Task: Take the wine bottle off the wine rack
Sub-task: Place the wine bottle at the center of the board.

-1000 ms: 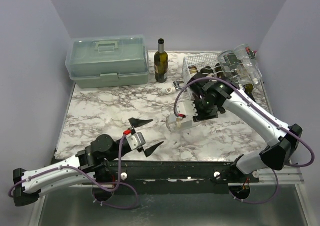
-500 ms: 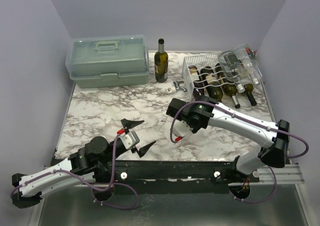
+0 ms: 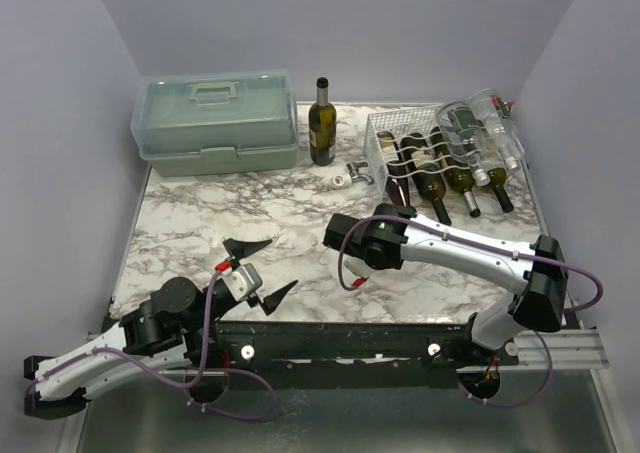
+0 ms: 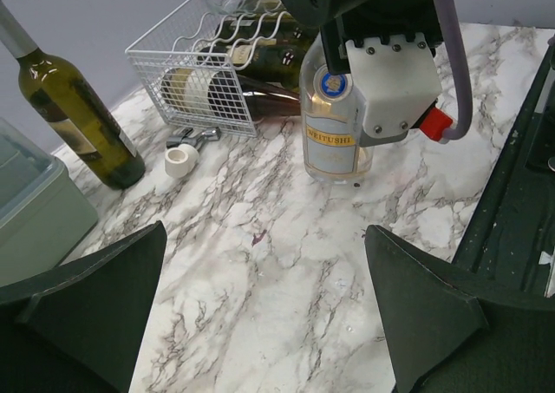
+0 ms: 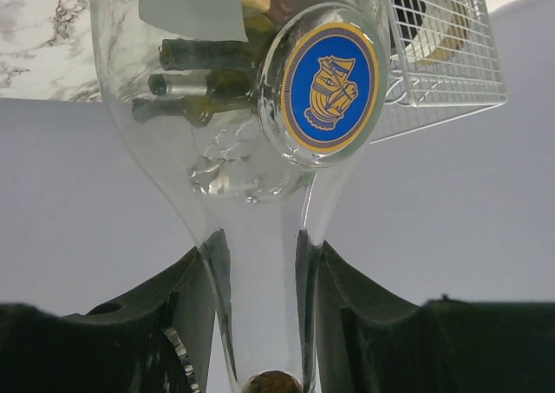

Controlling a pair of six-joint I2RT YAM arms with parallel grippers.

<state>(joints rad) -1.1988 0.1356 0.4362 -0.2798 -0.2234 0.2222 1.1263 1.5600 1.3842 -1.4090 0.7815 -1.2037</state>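
Forward of the wine rack (image 3: 384,139), right gripper (image 5: 260,276) grips the wine bottle (image 4: 332,137) by its neck, bottle now upright on table (image 3: 200,223); left gripper (image 4: 264,230) wide open, empty, retracted.

We've got bare marble tabletop (image 3: 200,223) over the L half, btw. the left gripper (image 3: 284,263) and the toolbox (image 3: 218,123) at the back, so there's room to pass there. Mid-table the right arm (image 3: 470,253) lies across from the R w/ a clear bottle (image 4: 332,141) upright under it, blocking the direct line to the wine rack (image 3: 385,133). By the rack's L end a green bottle (image 3: 321,123), white roll (image 3: 341,180) & small metal piece (image 3: 357,170) crowd the gap.
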